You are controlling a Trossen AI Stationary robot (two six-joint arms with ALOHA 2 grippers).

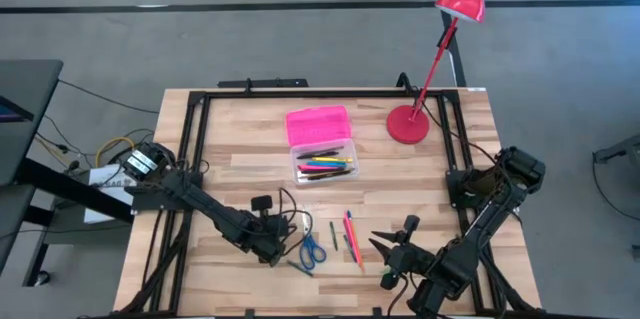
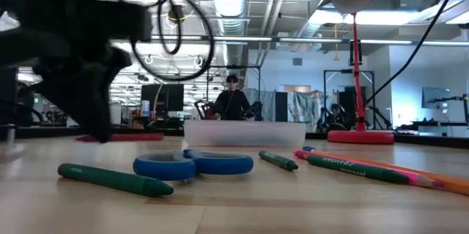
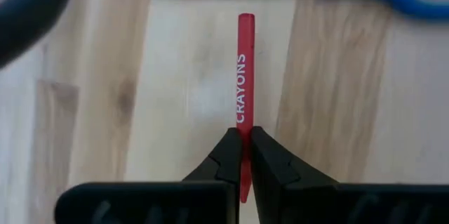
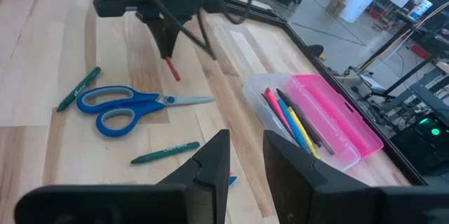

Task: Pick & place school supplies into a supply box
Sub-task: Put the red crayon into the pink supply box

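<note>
My left gripper hovers low over the near-left part of the table, just left of the blue-handled scissors, and is shut on a red crayon. My right gripper is open and holds nothing, near the table's near edge, right of loose pens. The supply box lies at mid-table, its pink lid swung open on the far side. Its clear base holds several pens. Green crayons lie flat by the scissors. My left gripper pinches the red crayon between its two fingers near one end. The fingers come from above, pointing down, and the crayon lies about level across them. Most of its length sticks out to one side of the fingertips. I cannot tell whether its free end touches the table.
A red desk lamp stands on its round base at the far right, right of the box. Black frame rails run along the table's sides and far edge. A person stands in the room behind. Bare wood lies between box and scissors.
</note>
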